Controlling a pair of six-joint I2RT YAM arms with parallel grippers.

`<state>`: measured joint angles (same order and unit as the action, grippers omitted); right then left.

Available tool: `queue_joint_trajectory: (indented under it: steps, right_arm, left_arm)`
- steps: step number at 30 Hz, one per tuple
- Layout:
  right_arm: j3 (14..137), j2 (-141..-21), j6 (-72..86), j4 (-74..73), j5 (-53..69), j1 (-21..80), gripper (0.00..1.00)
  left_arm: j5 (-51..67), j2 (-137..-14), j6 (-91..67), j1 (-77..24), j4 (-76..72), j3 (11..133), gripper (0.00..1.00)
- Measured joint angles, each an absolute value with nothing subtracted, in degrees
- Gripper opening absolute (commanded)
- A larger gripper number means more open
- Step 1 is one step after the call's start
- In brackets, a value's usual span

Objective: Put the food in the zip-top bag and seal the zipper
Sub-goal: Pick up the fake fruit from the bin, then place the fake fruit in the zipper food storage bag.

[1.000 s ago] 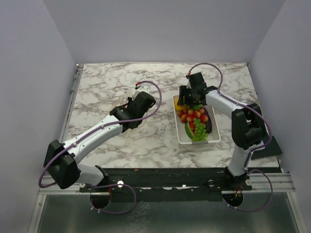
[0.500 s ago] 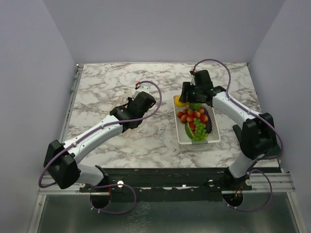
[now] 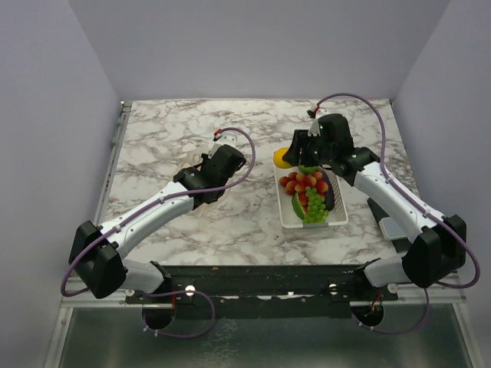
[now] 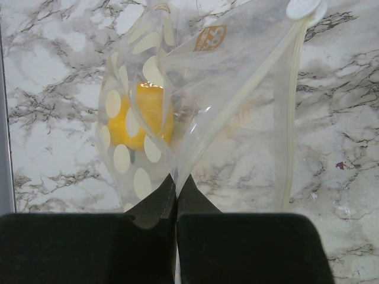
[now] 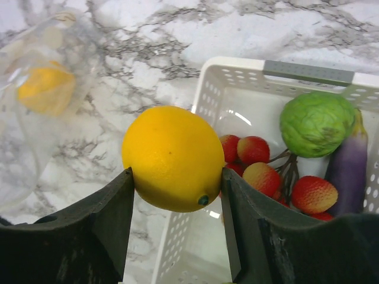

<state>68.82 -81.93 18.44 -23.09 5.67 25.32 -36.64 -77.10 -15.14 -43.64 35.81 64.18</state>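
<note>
My right gripper (image 5: pixel 176 171) is shut on a round yellow-orange toy orange (image 5: pixel 173 158), held in the air over the far left corner of the white basket (image 5: pixel 237 64). In the top view the orange (image 3: pixel 282 159) shows over the basket's far left corner. The clear zip-top bag (image 4: pixel 195 89) with white dots lies on the marble, and my left gripper (image 4: pixel 176 177) is shut on its near edge. A yellow food piece (image 4: pixel 148 115) sits inside the bag. The zipper (image 4: pixel 289 118) runs along the right edge, gaping open.
The basket holds red strawberries (image 5: pixel 254 151), a green piece (image 5: pixel 317 123), a purple eggplant (image 5: pixel 346 168), green grapes (image 3: pixel 314 208) and a watermelon slice (image 3: pixel 298 205). From the right wrist, the bag (image 5: pixel 35 94) is blurred at upper left. Grey walls ring the table.
The right gripper rose out of the basket with the orange and stayed over its far left corner; that arm's elbow swung out to the right. The left arm stayed still.
</note>
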Motion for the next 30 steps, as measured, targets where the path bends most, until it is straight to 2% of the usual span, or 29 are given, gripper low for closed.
queue_joint_trajectory:
  steps: [12, 22, 30]
  right_arm:
    - [68.18, -75.00, 21.06, -23.18, 8.64, 34.54, 0.22]
    - [68.05, -75.68, 24.01, -20.67, 10.57, 42.24, 0.22]
    - [68.05, -80.55, 26.33, -17.12, 11.25, 45.47, 0.22]
  left_arm:
    - [-36.86, -77.10, -15.14, -43.64, 35.81, 64.18, 0.00]
    - [-36.91, -77.10, -15.16, -43.64, 35.81, 64.16, 0.00]
    - [-36.91, -77.10, -15.16, -43.64, 35.81, 64.16, 0.00]
